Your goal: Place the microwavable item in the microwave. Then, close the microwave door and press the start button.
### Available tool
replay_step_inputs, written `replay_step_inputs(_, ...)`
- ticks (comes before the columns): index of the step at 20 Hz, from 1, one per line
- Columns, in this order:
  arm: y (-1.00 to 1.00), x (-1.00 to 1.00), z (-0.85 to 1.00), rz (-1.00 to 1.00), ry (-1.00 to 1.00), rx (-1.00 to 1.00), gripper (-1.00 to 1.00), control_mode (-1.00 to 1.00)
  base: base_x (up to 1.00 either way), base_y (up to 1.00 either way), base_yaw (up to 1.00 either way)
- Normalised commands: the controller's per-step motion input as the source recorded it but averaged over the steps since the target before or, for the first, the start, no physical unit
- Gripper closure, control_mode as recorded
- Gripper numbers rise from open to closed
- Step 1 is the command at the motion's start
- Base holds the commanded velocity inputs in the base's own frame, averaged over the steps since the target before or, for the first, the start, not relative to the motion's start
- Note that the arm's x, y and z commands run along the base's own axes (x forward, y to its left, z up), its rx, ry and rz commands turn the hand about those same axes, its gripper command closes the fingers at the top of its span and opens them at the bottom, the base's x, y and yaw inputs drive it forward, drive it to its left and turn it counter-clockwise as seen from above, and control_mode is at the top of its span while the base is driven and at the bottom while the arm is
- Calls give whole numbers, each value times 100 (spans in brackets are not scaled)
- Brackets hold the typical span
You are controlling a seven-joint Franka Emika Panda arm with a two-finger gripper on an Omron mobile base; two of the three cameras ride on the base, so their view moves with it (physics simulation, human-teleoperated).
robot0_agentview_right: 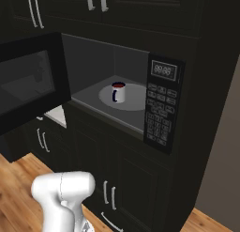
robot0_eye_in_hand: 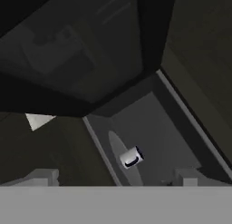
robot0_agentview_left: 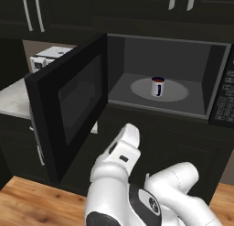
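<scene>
Hand view first: the gripper point(robot0_eye_in_hand: 115, 180) has its two fingertips point(robot0_eye_in_hand: 45, 177) set wide apart at the bottom of the picture, nothing between them, and it looks from low outside up into the microwave point(robot0_eye_in_hand: 149, 128). The view is rolled, so the grey cavity floor runs off at a slant. The mug point(robot0_eye_in_hand: 131, 157) sits on the turntable point(robot0_eye_in_hand: 118, 159), well clear of the fingers.

From the left base view the white arm point(robot0_agentview_left: 121, 174) is folded low in front of the dark cabinets under the oven, its elbow bulging at the lower right. The mug point(robot0_agentview_left: 157, 86) stands upright near the middle of the round grey turntable point(robot0_agentview_left: 178, 90), dark blue handle facing out, dark red inside showing at the rim. The microwave door point(robot0_agentview_left: 68, 106) hangs wide open to the left, its glass dark.

Right base view gives the keypad panel point(robot0_agentview_right: 161, 104) at the oven's right, the mug point(robot0_agentview_right: 118, 92) just left of it on the turntable, and the door point(robot0_agentview_right: 30, 83) swung out. Below lie a wooden floor point(robot0_agentview_right: 18, 179) and cabinet doors point(robot0_agentview_right: 108, 179) with silver handles.

Behind the door a pale counter point(robot0_agentview_left: 16, 99) carries a white appliance point(robot0_agentview_left: 48, 56), mostly hidden. The door's own handle cannot be made out.
</scene>
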Motion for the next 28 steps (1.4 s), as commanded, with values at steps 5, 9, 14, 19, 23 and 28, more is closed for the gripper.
replay_step_inputs(5,100,-12,0,14,-1,-10,-100,-100,0,0,0)
replay_step_inputs(9,100,0,0,10,0,-7,-100,-100,0,0,0)
replay_step_inputs(14,100,0,-17,10,0,-3,-100,-100,0,0,0)
replay_step_inputs(19,100,0,-38,11,0,-3,-100,-100,0,0,0)
replay_step_inputs(23,96,9,-45,8,0,-3,-100,-100,0,0,0)
replay_step_inputs(28,49,80,-38,1,7,0,-100,-100,0,0,0)
